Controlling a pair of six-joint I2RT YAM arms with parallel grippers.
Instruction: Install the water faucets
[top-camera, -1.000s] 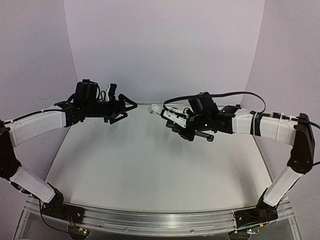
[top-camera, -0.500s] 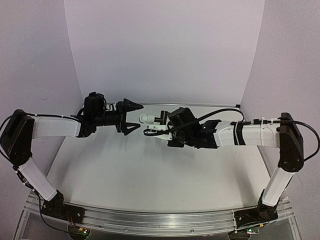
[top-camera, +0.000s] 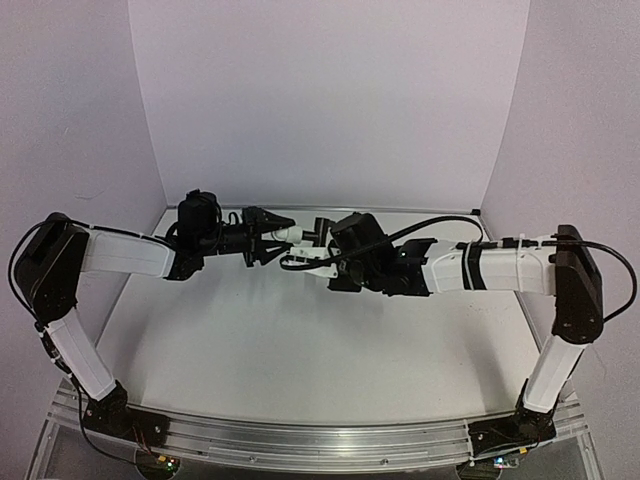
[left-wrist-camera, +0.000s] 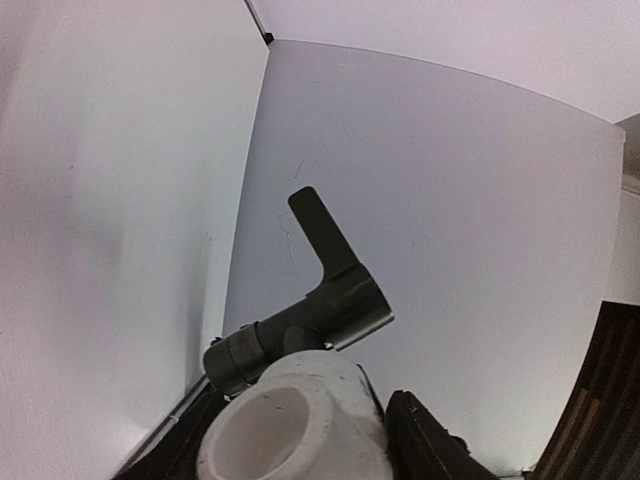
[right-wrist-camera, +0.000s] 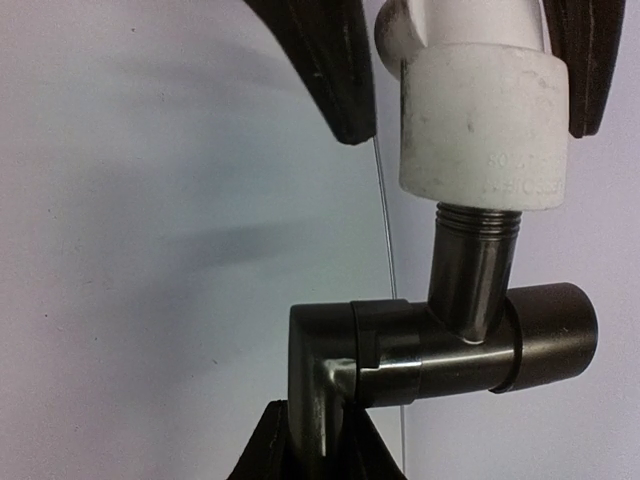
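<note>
My right claw (right-wrist-camera: 318, 447) is clamped on the black faucet (right-wrist-camera: 440, 345); my left claw (right-wrist-camera: 467, 122) straddles its white fitting (right-wrist-camera: 485, 155), jaws apart.

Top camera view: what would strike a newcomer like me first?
The left arm and right arm meet nose to nose in mid-air above the back of the table. Between them, the right fingers pinch a black faucet whose threaded end enters a white fitting, flanked by the left fingers.
</note>
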